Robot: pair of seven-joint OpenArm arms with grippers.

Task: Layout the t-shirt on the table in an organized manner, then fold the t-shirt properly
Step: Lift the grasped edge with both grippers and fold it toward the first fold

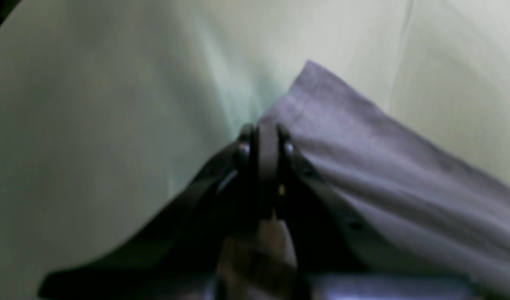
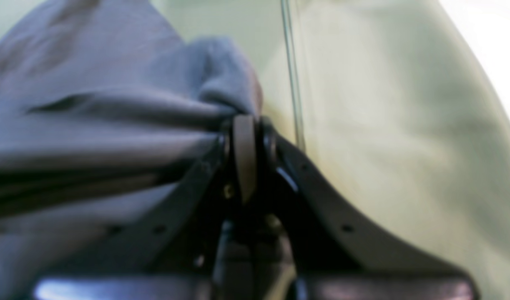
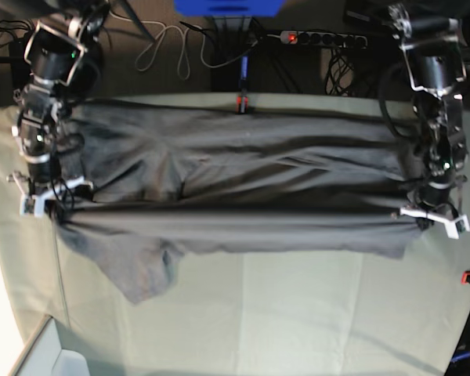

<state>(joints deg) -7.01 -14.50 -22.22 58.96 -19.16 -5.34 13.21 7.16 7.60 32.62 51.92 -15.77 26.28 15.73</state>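
Across the far half of the table (image 3: 243, 313), the t-shirt (image 3: 235, 164) is hanging stretched between the left gripper (image 3: 424, 216) and right gripper (image 3: 53, 205), both jaws pinching fabric edges closed; layout is progressing, sleeve drooping, folding not yet begun.

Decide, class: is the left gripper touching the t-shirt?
Touching. The left wrist view shows the left gripper shut on the t-shirt, its fabric edge pinched between the closed jaws.

The left gripper (image 1: 263, 135) pinches the grey t-shirt (image 1: 384, 166) edge above the table (image 1: 92, 125).
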